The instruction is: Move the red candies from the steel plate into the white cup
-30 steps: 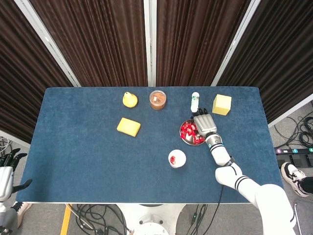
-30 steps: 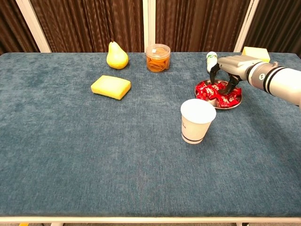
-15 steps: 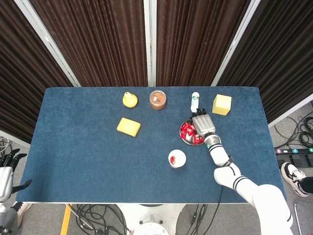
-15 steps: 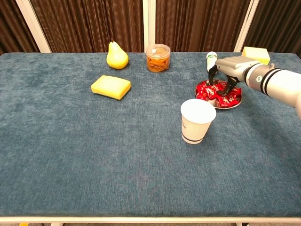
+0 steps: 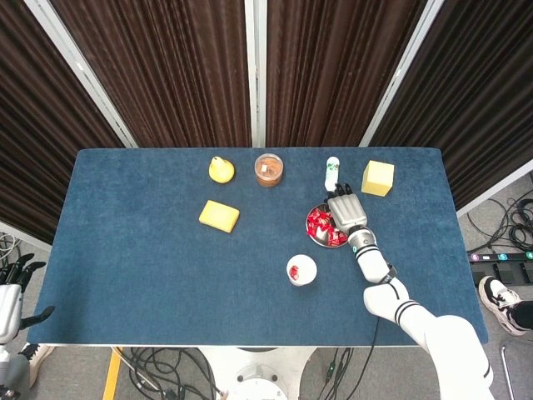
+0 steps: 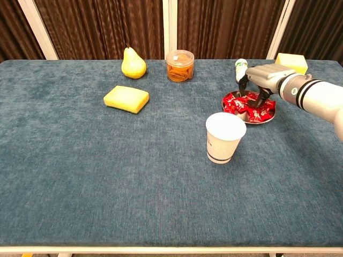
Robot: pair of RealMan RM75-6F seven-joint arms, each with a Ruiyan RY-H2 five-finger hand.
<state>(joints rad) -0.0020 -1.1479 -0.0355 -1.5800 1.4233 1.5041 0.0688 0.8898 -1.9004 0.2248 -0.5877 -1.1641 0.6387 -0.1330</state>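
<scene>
Barely anything's moved since a second ago; the right robot hand (image 6: pixel 258 80) still hovers over the steel plate (image 6: pixel 266 119), fingers down among the red candies (image 6: pixel 238 103); can't tell if it's actually pinched one. Next up: lift, swing to the white cup (image 6: pixel 225 137) at 7 o'clock from the plate; there's already a candy inside. Left robot hand (image 5: pixel 8 296) hangs off the worktop (image 5: pixel 150 250), released.

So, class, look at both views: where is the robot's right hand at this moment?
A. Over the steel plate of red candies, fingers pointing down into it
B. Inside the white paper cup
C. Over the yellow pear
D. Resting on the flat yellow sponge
A: the right hand sits above the steel plate, dark fingers reaching down among the red candies; the white paper cup stands apart, nearer the camera.
</scene>
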